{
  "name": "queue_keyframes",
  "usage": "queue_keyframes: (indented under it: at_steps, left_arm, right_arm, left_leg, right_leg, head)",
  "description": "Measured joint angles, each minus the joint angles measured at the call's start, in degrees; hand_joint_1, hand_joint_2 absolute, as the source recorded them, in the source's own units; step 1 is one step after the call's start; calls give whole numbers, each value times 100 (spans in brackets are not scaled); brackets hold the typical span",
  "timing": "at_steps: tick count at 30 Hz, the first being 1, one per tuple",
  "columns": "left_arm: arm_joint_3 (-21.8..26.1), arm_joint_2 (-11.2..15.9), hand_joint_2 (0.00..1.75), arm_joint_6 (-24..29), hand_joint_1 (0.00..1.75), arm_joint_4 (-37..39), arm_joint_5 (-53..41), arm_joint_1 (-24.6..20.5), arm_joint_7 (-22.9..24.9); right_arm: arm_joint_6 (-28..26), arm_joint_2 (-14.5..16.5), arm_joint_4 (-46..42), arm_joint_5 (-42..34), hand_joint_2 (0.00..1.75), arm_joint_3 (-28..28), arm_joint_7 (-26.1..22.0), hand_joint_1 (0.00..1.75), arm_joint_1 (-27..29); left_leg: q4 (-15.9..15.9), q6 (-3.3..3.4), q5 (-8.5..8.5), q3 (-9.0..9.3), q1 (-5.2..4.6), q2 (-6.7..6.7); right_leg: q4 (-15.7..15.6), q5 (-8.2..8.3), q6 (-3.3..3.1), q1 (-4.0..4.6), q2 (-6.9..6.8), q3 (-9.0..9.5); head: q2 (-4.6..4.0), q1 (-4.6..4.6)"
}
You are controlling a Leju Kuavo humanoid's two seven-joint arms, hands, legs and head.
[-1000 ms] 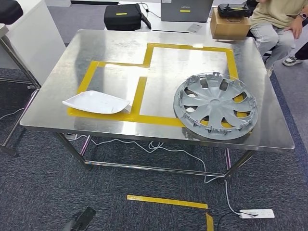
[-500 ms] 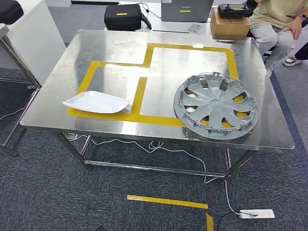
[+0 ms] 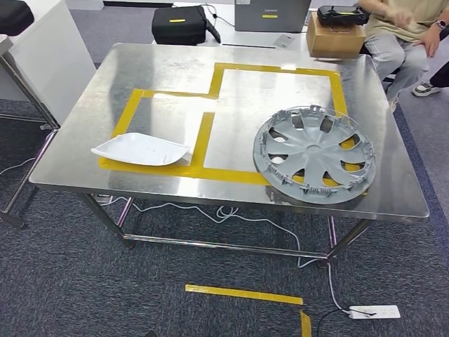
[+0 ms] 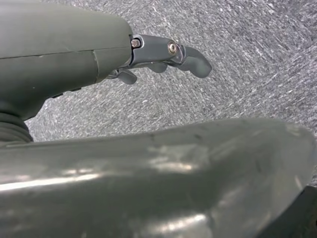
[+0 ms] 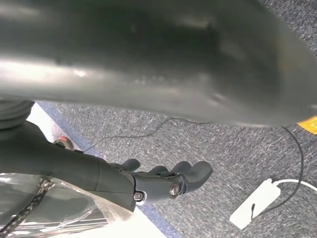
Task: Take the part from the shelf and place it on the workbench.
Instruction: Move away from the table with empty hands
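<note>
Head view: person's hand has risen.

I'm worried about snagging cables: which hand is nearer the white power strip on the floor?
Right. The right hand hangs above the carpet with the power strip close beyond its fingers; the left hand hangs over carpet at the robot's other side.

Both hands, left and right, hang empty, fingers loosely extended.
</note>
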Motion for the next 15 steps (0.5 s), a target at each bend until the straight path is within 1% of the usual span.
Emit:
queue_keyframes:
  at_steps: [8,15]
  left_arm:
    - [-48,-15,0,-6,0,0,1,0,7]
    - [-52,-26,0,91,0,0,138,-12,32]
  right_arm:
    - [-1,0,3,3,0,-1,3,0,7]
    - [-15,1,3,-5,0,-15,-7,0,8]
  left_leg:
    - [0,0,0,0,0,0]
    - [8,7,-4,0,-4,0]
  right_leg:
    - [0,0,0,0,0,1]
    - [-4,3,5,-3,0,2]
  head:
    - [0,0]
    - [0,0]
